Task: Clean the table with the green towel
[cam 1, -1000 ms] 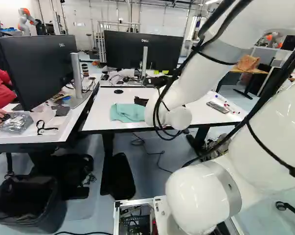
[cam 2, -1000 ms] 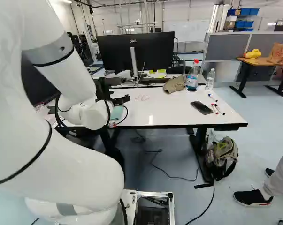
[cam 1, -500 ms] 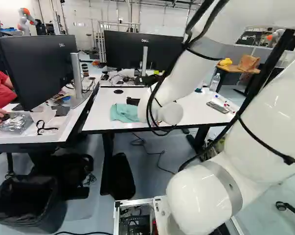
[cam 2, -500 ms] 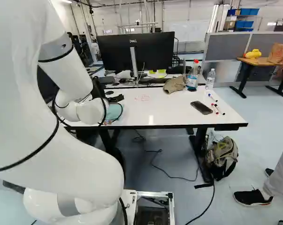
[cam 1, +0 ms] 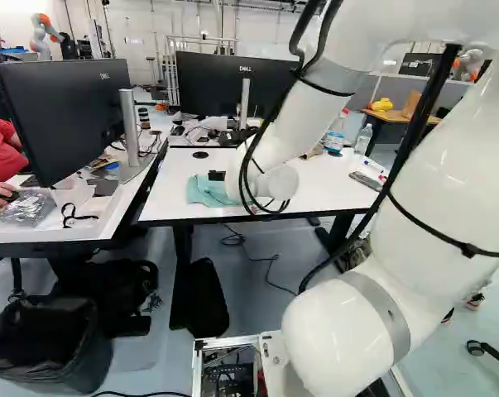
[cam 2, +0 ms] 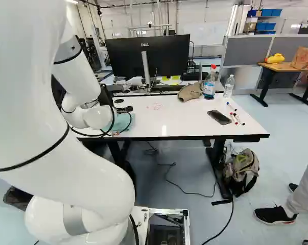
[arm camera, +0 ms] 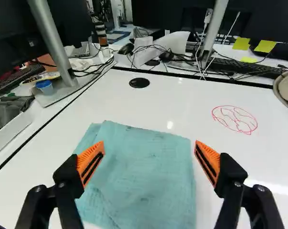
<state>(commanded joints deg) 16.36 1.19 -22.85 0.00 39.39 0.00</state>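
Green towel (arm camera: 139, 176) spread on the white table (cam 2: 187, 125), near its left end in the right base view, gripper (cam 2: 125, 109) over it with fingers wide apart; can't tell if the tips touch cloth. Going right: red scribble (cam 2: 155, 106) on the tabletop, tan cap (cam 2: 189, 92), red-capped bottle (cam 2: 209, 88), dark phone (cam 2: 218, 117), clear bottle (cam 2: 229, 87), then markers (cam 2: 237, 118) just beside the phone.

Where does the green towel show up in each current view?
Left base view: green towel on the white table, left of the arm.
Right base view: near the table's left end, partly hidden.
Wrist view: on the table, below the open claw.
Shared landmark: far monitor stand.
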